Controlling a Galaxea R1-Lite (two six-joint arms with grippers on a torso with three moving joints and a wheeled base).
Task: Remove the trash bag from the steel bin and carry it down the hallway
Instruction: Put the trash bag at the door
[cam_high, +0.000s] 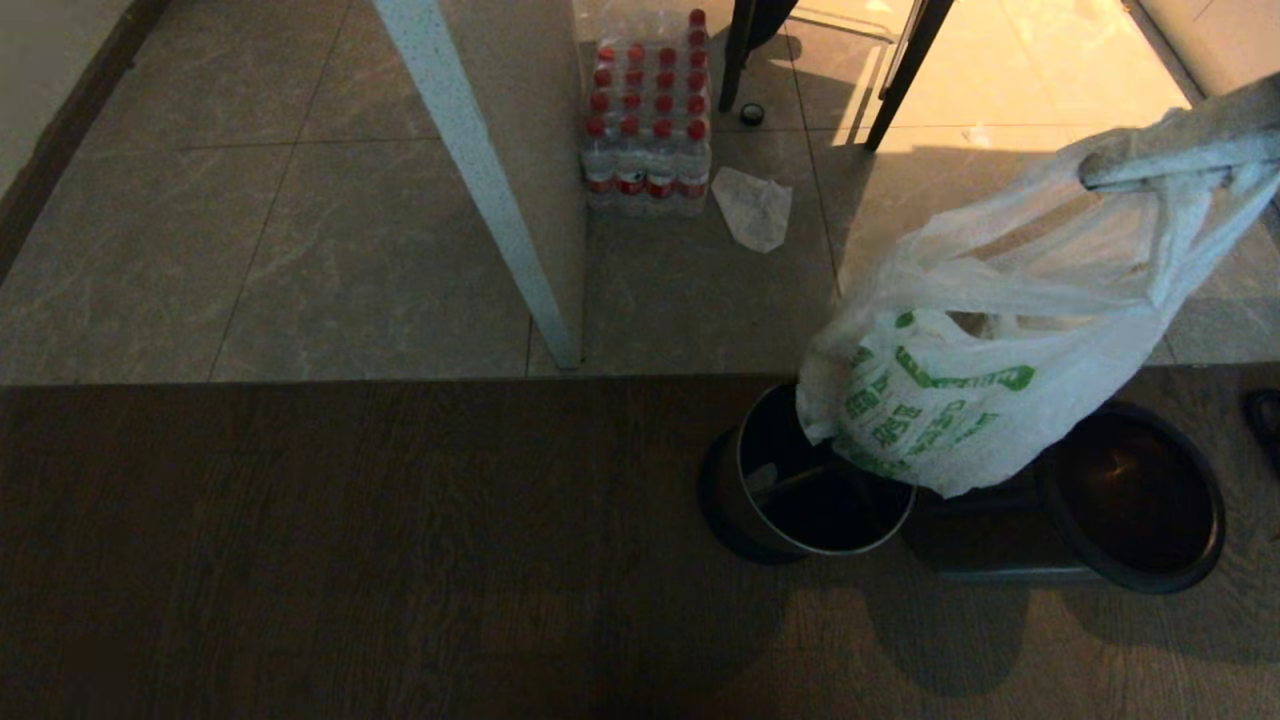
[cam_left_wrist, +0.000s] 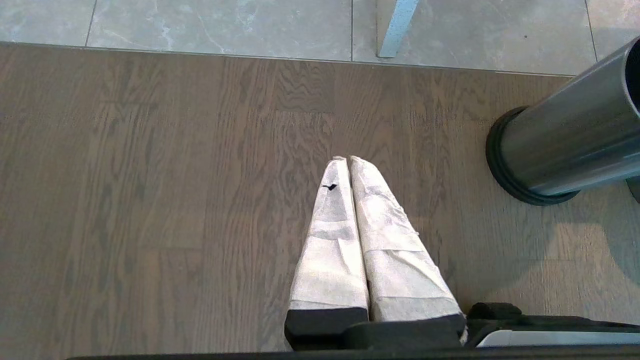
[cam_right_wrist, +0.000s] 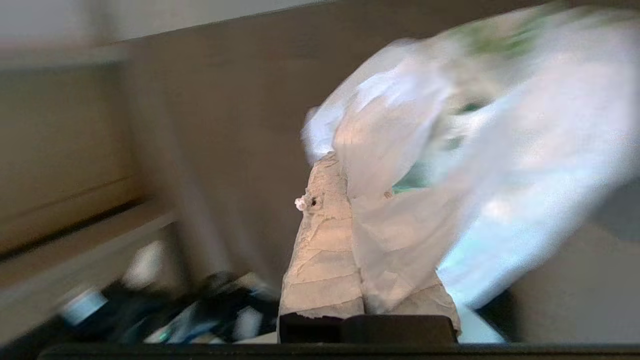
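Only unreadable green print marks the trash bag (cam_high: 960, 400).

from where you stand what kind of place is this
Probably an indoor hallway or office-like entry area: marbled floor tiles meet wood-look flooring, a shrink-wrapped pack of water bottles sits on the floor, and a steel bin stands beneath the lifted trash bag.

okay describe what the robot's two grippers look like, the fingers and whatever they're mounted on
Both have two long tapering fingers wrapped in whitish, creased tape or cloth, set in black blocks. The left gripper bears a small black mark on one finger. The right gripper has a frayed wrap with a small hole.
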